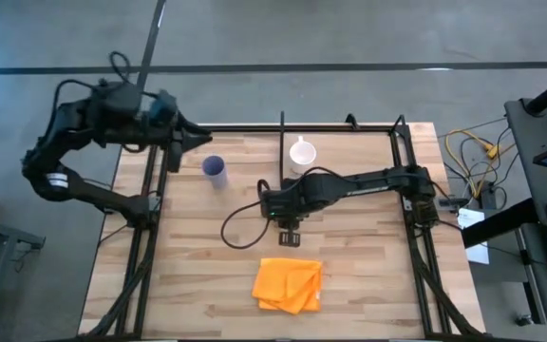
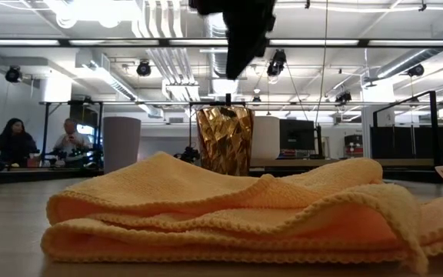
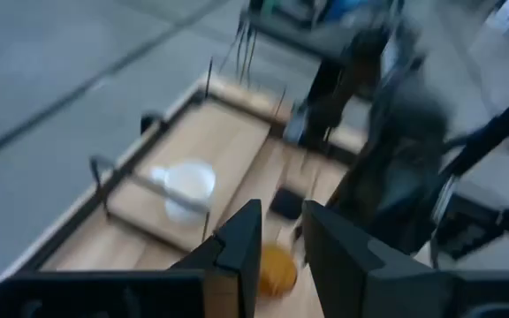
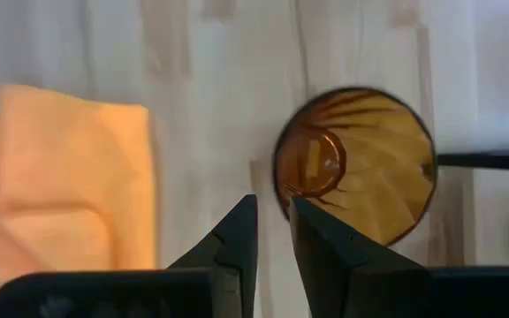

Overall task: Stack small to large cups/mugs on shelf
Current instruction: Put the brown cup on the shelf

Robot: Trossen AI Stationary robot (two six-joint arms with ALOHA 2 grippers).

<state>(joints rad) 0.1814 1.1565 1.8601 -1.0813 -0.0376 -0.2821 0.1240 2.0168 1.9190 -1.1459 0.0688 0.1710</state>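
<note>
The amber-brown cup [image 4: 353,164] stands upright on the table beside the shelf's black frame [image 4: 489,160]; in the high view my right arm hides it. My right gripper [image 4: 272,201] hovers above it with fingers slightly open, also showing in the low view [image 2: 241,46] and the high view [image 1: 273,201]. The white mug [image 1: 302,154] stands on the shelf [image 1: 349,152]. The lavender tumbler [image 1: 215,171] stands on the table left of the shelf. My left gripper [image 1: 196,141] moves, slightly open, above the table's far left corner.
An orange cloth [image 1: 288,283] lies folded near the table's front edge. A looping black cable [image 1: 240,226] hangs beside my right gripper. The shelf's thin upright divider [image 1: 281,128] stands at its left end. People sit in the room beyond [image 2: 14,142].
</note>
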